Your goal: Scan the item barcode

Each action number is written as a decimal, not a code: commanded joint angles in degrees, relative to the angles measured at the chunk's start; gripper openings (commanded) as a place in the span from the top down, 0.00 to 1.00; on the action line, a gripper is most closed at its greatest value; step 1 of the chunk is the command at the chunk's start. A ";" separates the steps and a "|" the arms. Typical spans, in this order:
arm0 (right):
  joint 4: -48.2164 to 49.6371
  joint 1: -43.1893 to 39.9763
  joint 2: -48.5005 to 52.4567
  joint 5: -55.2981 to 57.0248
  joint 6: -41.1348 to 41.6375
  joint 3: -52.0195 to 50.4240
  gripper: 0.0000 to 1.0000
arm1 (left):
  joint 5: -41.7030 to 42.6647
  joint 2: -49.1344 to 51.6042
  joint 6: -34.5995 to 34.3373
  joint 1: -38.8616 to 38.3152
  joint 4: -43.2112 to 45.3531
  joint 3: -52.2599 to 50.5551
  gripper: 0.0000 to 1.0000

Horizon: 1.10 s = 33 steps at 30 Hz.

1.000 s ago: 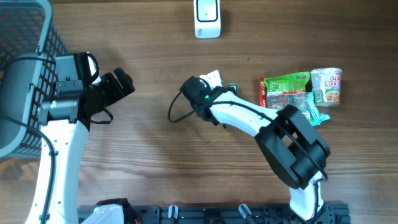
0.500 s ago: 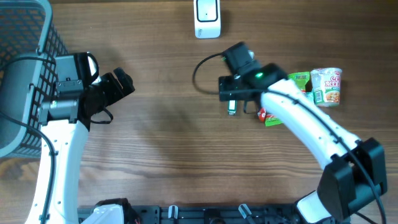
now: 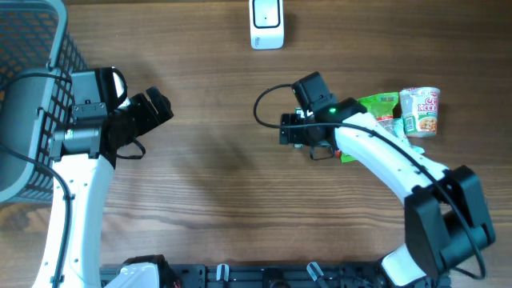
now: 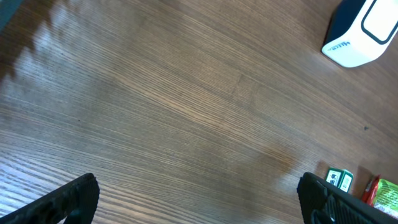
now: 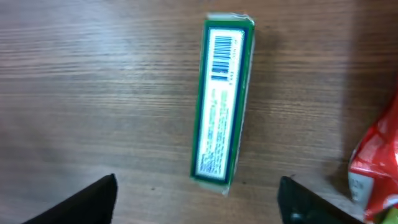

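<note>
A: Well, from above, which arm is sitting nearer the green box [image 5: 222,99]?
B: The right gripper [image 3: 307,138] is hanging right over it and hiding it. The left gripper [image 3: 157,109] is sitting well apart.
A: What is the left wrist camera showing?
B: Its jaws are standing wide apart, holding nothing. The box is peeking in far off.
A: And the right wrist camera?
B: The box is lying flat on the table [image 5: 93,93], barcode [image 5: 221,59] facing up, midway between the spread-apart jaws, just ahead of their tips. Its long side is pointing straight ahead, so I'm thinking they are lining up to squeeze its thin sides.
</note>
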 commanded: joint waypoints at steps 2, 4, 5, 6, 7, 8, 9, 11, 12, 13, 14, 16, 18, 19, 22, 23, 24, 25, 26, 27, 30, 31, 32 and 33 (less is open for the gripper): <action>2.49 0.07 4.72 -0.24 0.33 -1.18 0.24 | 0.48 0.22 0.50 -0.20 0.13 -0.04 0.00; 4.31 -0.13 4.90 -3.93 0.26 -0.96 0.27 | 0.48 0.22 0.50 -0.20 0.13 -0.04 0.00; 4.57 -0.20 4.87 -4.17 0.09 -0.72 0.29 | 0.48 0.22 0.50 -0.20 0.13 -0.04 0.00; 4.52 -0.24 4.85 -2.91 -0.57 -0.28 0.31 | 0.48 0.22 0.50 -0.20 0.13 -0.04 0.00; 4.44 -0.26 4.85 -0.39 -1.57 -0.07 0.32 | 0.48 0.22 0.50 -0.20 0.13 -0.04 0.00; 4.33 -0.26 4.85 2.01 -1.97 -0.07 0.33 | 0.48 0.22 0.50 -0.20 0.13 -0.04 0.00; 4.22 -0.26 4.87 5.70 -2.80 -0.09 0.33 | 0.48 0.22 0.50 -0.20 0.13 -0.04 0.00; 4.31 -0.20 5.18 8.02 -4.26 -0.24 0.38 | 0.48 0.22 0.50 -0.20 0.13 -0.04 0.00; 4.28 -0.15 5.18 8.09 -4.35 -0.37 0.38 | 0.48 0.22 0.50 -0.20 0.13 -0.04 0.00; 4.28 -0.15 5.20 8.09 -4.70 -0.55 0.39 | 0.48 0.22 0.50 -0.20 0.13 -0.04 0.00; 4.33 -0.15 5.20 8.09 -5.79 -0.94 0.39 | 0.48 0.22 0.50 -0.20 0.13 -0.04 0.00; 3.91 -0.15 5.20 8.37 -8.17 -1.20 0.40 | 0.48 0.22 0.50 -0.20 0.13 -0.04 0.00; 3.56 -0.15 5.20 9.27 -10.23 -1.20 0.43 | 0.48 0.22 0.50 -0.20 0.13 -0.04 0.00; 3.52 -0.15 5.18 9.86 -11.06 -1.20 0.44 | 0.48 0.22 0.50 -0.20 0.13 -0.04 0.00; 3.41 -0.15 5.18 10.47 -12.09 -1.20 0.45 | 0.48 0.22 0.50 -0.20 0.13 -0.04 0.00; 3.45 -0.15 5.18 10.69 -13.42 -1.20 0.46 | 0.48 0.22 0.50 -0.20 0.13 -0.04 0.00; 3.50 -0.15 5.18 11.93 -14.69 -1.18 0.48 | 0.48 0.22 0.50 -0.20 0.13 -0.04 0.00; 3.39 -0.15 5.18 13.31 -14.64 -1.18 0.49 | 0.48 0.22 0.50 -0.20 0.13 -0.04 0.00; 3.17 -0.15 5.18 14.84 -14.67 -1.18 0.49 | 0.48 0.22 0.50 -0.20 0.13 -0.04 0.00; 3.02 -0.15 5.18 15.74 -14.67 -1.18 0.49 | 0.48 0.22 0.50 -0.20 0.13 -0.04 0.00; 3.39 -0.15 5.18 12.26 -14.67 -1.18 0.51 | 0.48 0.22 0.50 -0.20 0.13 -0.04 0.00; 3.45 -0.15 5.18 10.51 -14.64 -1.18 0.52 | 0.48 0.22 0.50 -0.20 0.13 -0.04 0.00; 3.48 -0.15 5.18 9.25 -14.62 -1.18 0.52 | 0.48 0.22 0.50 -0.20 0.13 -0.04 0.00; 3.48 -0.15 5.18 7.41 -14.64 -1.18 0.52 | 0.48 0.22 0.50 -0.20 0.13 -0.04 0.00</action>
